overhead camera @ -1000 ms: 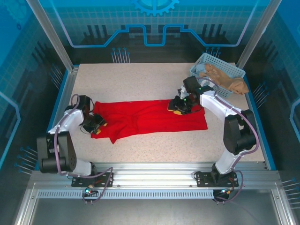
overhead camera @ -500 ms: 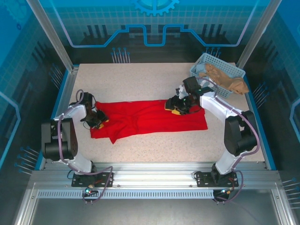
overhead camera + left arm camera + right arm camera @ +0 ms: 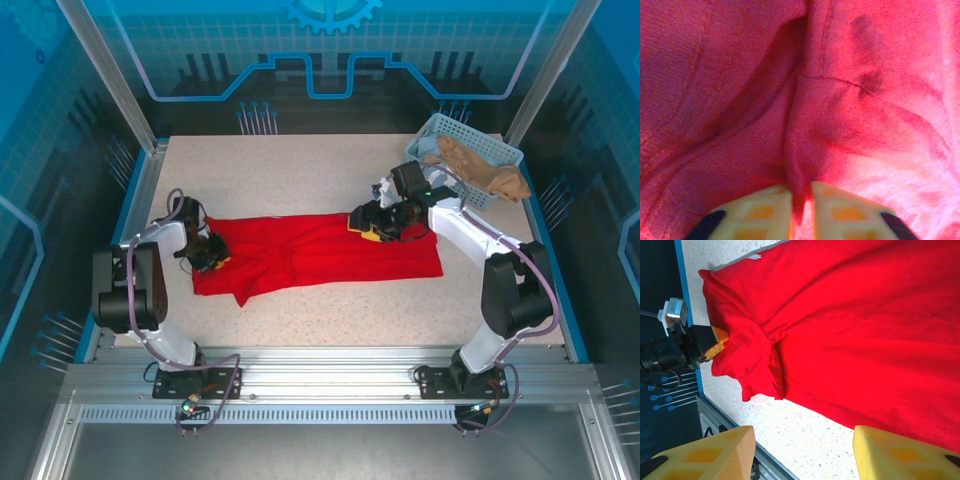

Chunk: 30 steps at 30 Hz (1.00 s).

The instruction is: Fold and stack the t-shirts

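A bright red t-shirt lies spread in a long strip across the middle of the table, wrinkled at its left end, with no bear print showing. My left gripper sits low on that left end. In the left wrist view its yellow fingers are shut on a raised fold of the red t-shirt. My right gripper hovers over the shirt's far edge, right of centre. In the right wrist view its gripper is partly open, with the red t-shirt and speckled table below it.
A pale blue lattice basket at the back right holds tan cloth and some pale blue cloth. Bare speckled table lies behind and in front of the shirt. Blue rails border both sides.
My left arm has swung its elbow back while its gripper stays on the shirt's left end. The right gripper has crept slightly left along the shirt's far edge.
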Each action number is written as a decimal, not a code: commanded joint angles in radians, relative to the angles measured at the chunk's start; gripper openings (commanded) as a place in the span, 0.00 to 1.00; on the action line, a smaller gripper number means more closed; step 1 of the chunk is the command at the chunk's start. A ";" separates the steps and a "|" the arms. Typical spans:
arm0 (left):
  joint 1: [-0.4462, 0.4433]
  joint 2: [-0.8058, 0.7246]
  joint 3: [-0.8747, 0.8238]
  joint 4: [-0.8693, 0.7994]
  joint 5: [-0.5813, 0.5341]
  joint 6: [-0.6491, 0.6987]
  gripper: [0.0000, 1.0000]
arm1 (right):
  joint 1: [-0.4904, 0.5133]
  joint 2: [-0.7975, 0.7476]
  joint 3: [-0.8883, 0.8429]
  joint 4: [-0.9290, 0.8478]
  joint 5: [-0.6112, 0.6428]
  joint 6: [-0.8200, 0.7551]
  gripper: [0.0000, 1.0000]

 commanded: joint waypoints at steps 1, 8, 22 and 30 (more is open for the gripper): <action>-0.002 -0.049 0.020 -0.010 0.005 0.001 0.06 | 0.010 -0.015 -0.009 0.003 -0.021 0.007 0.54; -0.001 -0.126 0.052 -0.074 -0.010 -0.006 0.00 | 0.011 0.002 0.002 -0.002 -0.012 0.010 0.52; -0.001 -0.055 0.245 -0.235 -0.015 -0.010 0.00 | 0.009 0.010 0.005 -0.019 -0.005 -0.006 0.50; -0.001 0.062 0.364 -0.278 -0.046 0.030 0.00 | 0.006 -0.003 -0.011 -0.021 -0.008 -0.009 0.50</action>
